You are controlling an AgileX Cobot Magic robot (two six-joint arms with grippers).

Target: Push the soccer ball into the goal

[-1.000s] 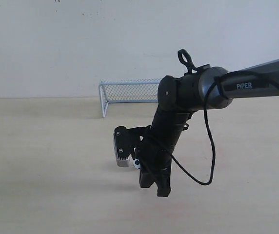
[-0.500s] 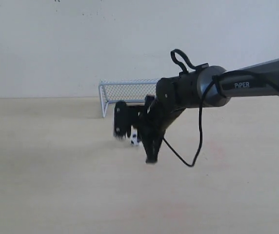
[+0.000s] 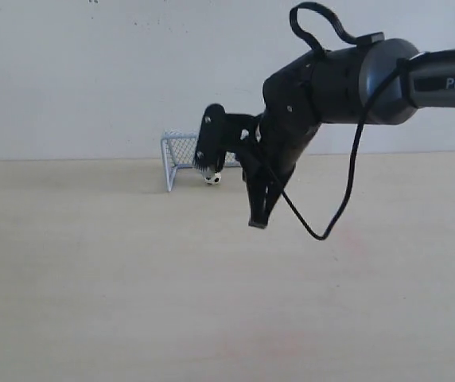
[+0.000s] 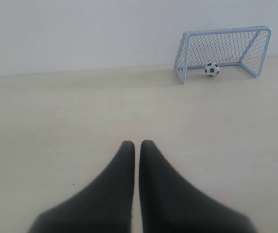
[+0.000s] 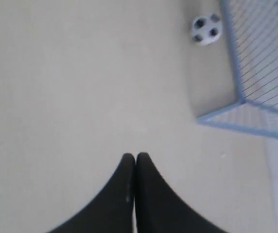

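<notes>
Left wrist view: tiny white black-patched soccer ball in pale-blue mesh goal, desk's far edge; seemingly light, free-rolling, nudge-only; left gripper, right gripper: fingers pressed together.

So, the goal is set at the far side of the table, close up to the wall. In the exterior view, its right part is blocked by the right arm. The soccer ball is parked on the table in the goal mouth, about level with the front posts; fully inside or not can't be told. The right gripper is held above the table, in front of the goal and right of the ball. The left gripper is found well apart from the goal, with bare table between them.
</notes>
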